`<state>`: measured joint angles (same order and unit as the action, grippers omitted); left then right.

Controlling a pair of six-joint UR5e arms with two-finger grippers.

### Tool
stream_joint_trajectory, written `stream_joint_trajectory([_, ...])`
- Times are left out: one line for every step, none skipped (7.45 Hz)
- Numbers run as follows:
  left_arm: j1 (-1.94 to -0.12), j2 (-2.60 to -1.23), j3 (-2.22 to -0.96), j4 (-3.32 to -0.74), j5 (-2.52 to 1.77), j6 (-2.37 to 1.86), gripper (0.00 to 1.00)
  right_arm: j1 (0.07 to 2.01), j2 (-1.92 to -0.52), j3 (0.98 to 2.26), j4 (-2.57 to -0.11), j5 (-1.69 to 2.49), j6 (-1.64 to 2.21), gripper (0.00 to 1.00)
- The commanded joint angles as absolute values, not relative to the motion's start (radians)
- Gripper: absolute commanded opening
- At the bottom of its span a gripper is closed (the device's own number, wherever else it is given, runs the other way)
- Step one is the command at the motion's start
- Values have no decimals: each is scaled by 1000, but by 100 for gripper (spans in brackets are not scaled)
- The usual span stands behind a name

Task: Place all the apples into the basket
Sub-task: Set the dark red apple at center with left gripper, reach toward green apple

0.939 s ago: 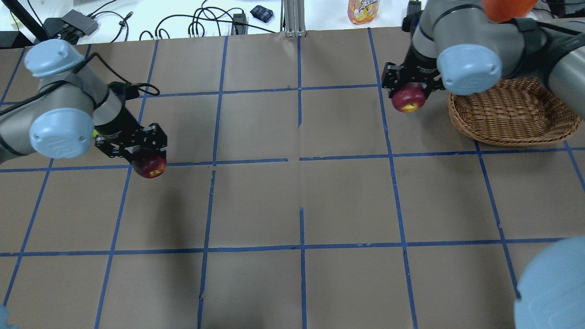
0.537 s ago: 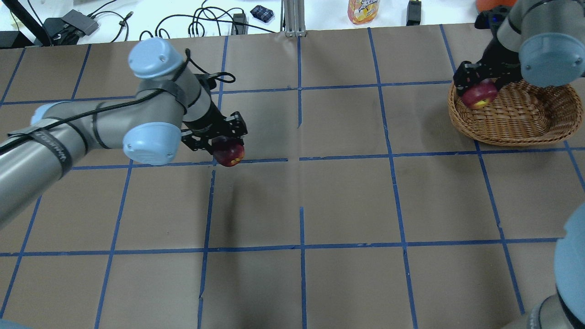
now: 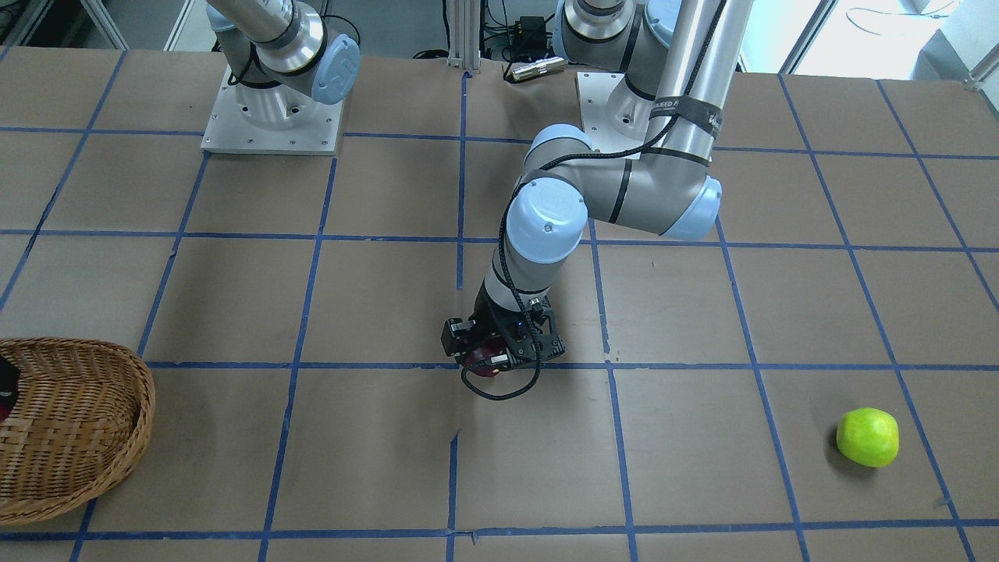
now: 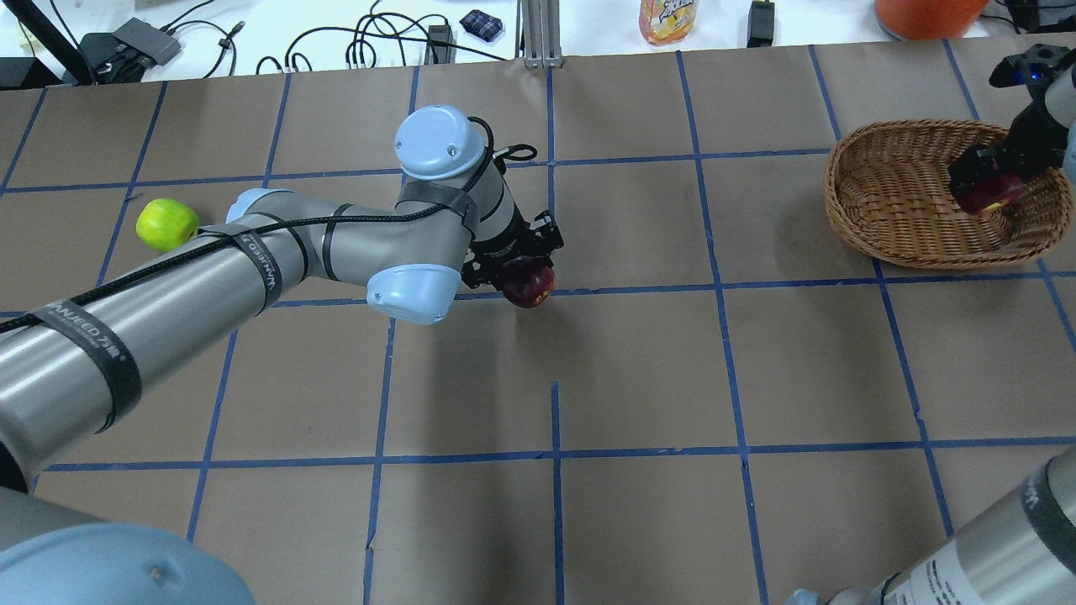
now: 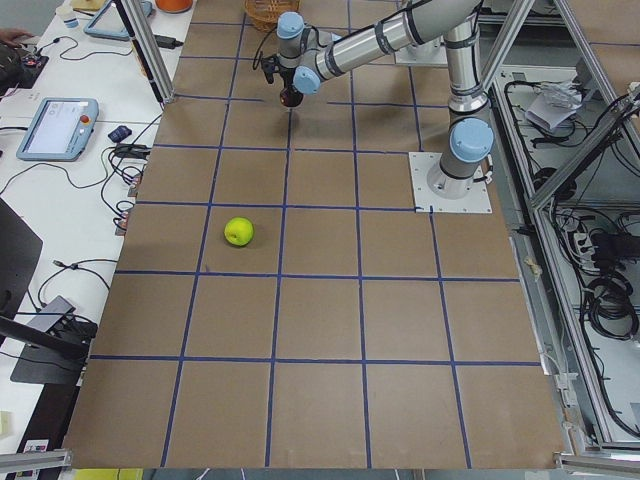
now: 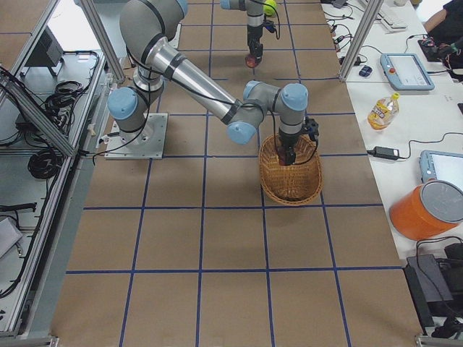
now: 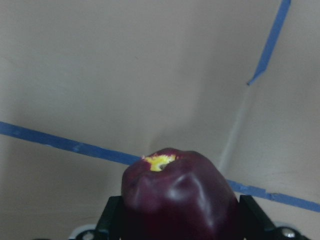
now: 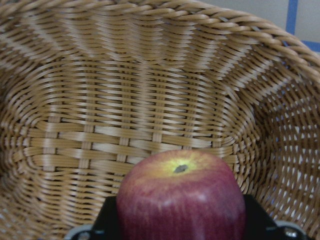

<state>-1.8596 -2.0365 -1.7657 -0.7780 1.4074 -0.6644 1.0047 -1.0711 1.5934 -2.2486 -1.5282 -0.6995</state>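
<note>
My left gripper [image 4: 523, 273] is shut on the dark maroon apple [image 4: 530, 284] and holds it just above the paper near the table's middle; the apple is low in the left wrist view [image 7: 177, 197] and also shows in the front view [image 3: 485, 362]. My right gripper [image 4: 988, 181] is shut on the red apple with a yellowish patch [image 4: 992, 193] and holds it inside the wicker basket [image 4: 891, 227], above the basket's floor [image 8: 140, 100]. The red apple is low in the right wrist view [image 8: 182, 200]. The lime green apple [image 4: 166, 223] lies alone on the paper at the far left [image 3: 867, 437].
The basket stands at the table's right far side [image 3: 78, 437]. A juice bottle [image 4: 668, 18], an orange container [image 4: 925, 13] and cables [image 4: 370, 42] lie beyond the far edge. My left arm [image 4: 252, 269] stretches across the left half of the table.
My left arm has swung right with the maroon apple from the left side to the middle, uncovering the green apple. My right gripper has carried the red apple further into the basket.
</note>
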Motion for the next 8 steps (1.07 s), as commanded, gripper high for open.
stream_joint_trajectory([-1916,-2088,-1738,-744,1379,-727,99,957,-1016,1583,-2303,-1497,-781,60])
stream_joint_trajectory([-1916,-2103,-1729,-742,1373,-715,100,957,-1023,1585,-2289,-1499,-779,100])
stream_joint_trajectory([-1907,-2092,-1706,-742,1374,-700,100,963,-1037,1586,-2274,-1497,-772,100])
stream_joint_trajectory([-1840,-2053,-1683,-764,1374,-631,100,969,-1073,1586,-2211,-1497,-761,100])
stream_joint_trajectory([-1753,-2005,-1655,-867,1368,-529,100,992,-1098,1586,-2182,-1497,-734,100])
stream_joint_trajectory([-1652,-1955,-1631,-1017,1318,-383,100,1029,-1118,1594,-2174,-1500,-700,100])
stream_joint_trajectory([-1553,-1909,-1631,-1129,1325,-207,100,1072,-1150,1611,-2125,-1503,-675,100])
stream_joint_trajectory([-1455,-1885,-1631,-1176,1351,-51,100,1128,-1193,1629,-2055,-1505,-617,100])
